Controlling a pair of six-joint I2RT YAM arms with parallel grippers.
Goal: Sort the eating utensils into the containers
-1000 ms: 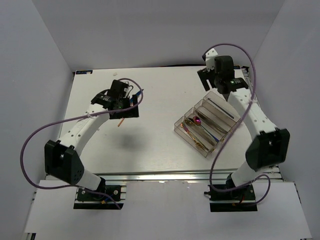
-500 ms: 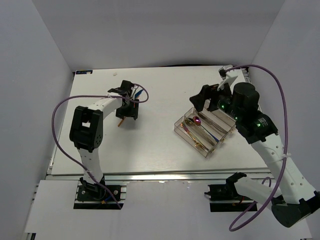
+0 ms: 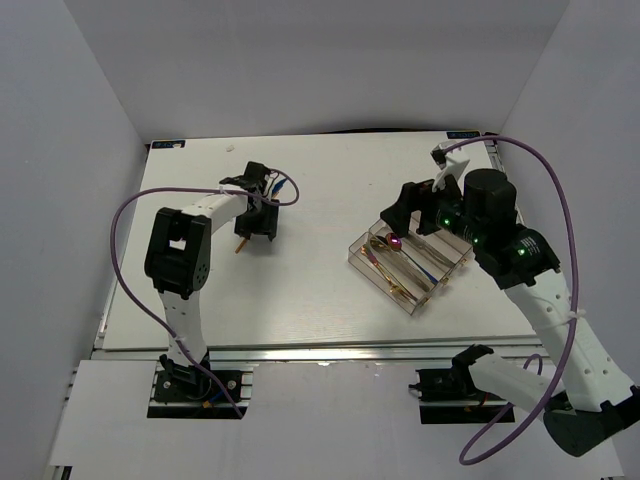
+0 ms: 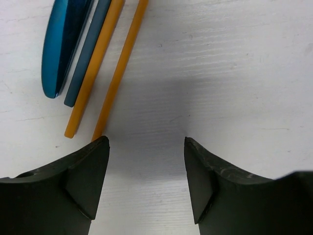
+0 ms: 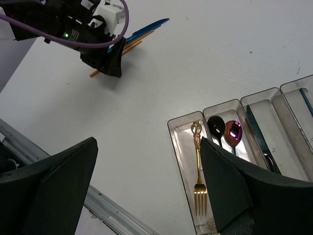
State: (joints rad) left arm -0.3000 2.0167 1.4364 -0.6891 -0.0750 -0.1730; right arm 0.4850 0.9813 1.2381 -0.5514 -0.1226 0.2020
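The clear tray (image 3: 358,257) with four long compartments lies right of centre. It holds a gold fork (image 5: 198,181), a dark spoon (image 5: 216,126), an iridescent spoon (image 5: 234,132) and more pieces. Two gold-brown chopsticks (image 4: 105,63) and blue pieces (image 4: 61,44) lie together on the table at back left (image 3: 283,186). My left gripper (image 4: 146,166) is open and empty, low over bare table, its left finger by the chopstick ends. My right gripper (image 5: 146,186) is open and empty, raised above the tray's left end (image 3: 405,215).
The white table (image 3: 300,290) is boxed in by white walls at the back and both sides. An aluminium rail (image 5: 98,205) runs along the near edge. My left arm (image 5: 98,39) stands over the chopsticks in the right wrist view.
My right gripper has swung from behind the tray to above its left end and risen. My left arm has folded upright while its gripper stayed by the chopsticks.
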